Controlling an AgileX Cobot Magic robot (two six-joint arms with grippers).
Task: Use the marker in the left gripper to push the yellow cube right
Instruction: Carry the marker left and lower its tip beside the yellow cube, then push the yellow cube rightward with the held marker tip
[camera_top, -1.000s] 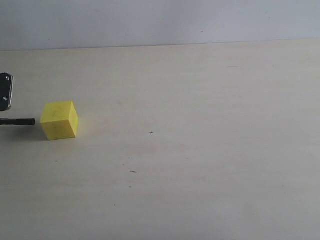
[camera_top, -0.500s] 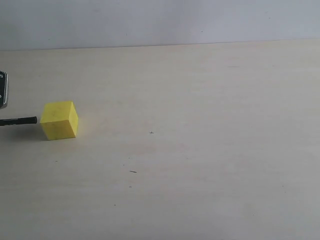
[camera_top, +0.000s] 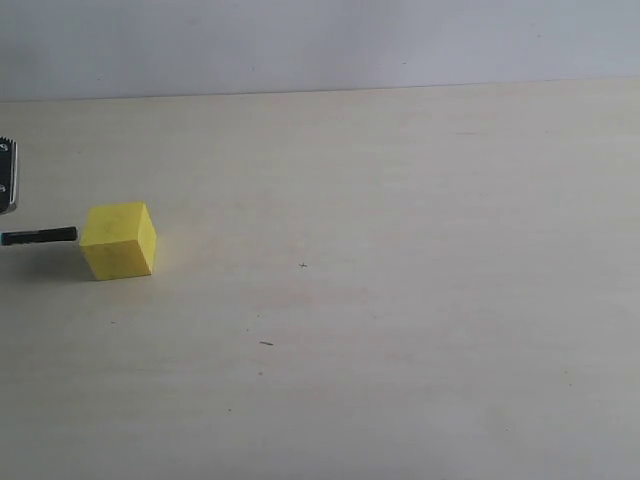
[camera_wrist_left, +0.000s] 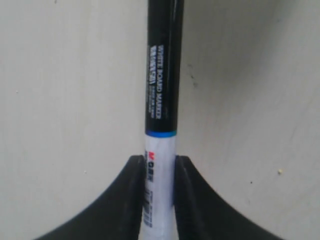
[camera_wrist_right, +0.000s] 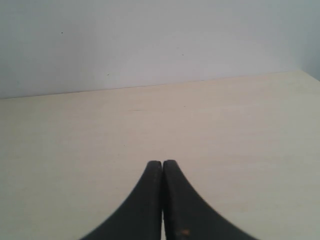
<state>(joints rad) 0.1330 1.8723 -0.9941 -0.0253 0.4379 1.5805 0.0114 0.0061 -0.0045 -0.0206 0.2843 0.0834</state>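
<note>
Exterior view: marker (camera_top: 40, 236) beside yellow cube (camera_top: 118, 240) | left wrist: left pincer (camera_wrist_left: 159, 161) pinching it | right pincer (camera_wrist_right: 162, 165) closed

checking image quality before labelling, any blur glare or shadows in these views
Exterior view: sharp, evenly lit, only a soft shadow under the marker beside the yellow cube. Left wrist view: marker print slightly blurred, pale sheen along its black cap. Right wrist view: right gripper soft-edged, no glare.

The marker (camera_wrist_left: 161, 100) has white words on its black part that say "WHITE BOARD MARKER", and the small print on its white part is too blurry to read.
</note>
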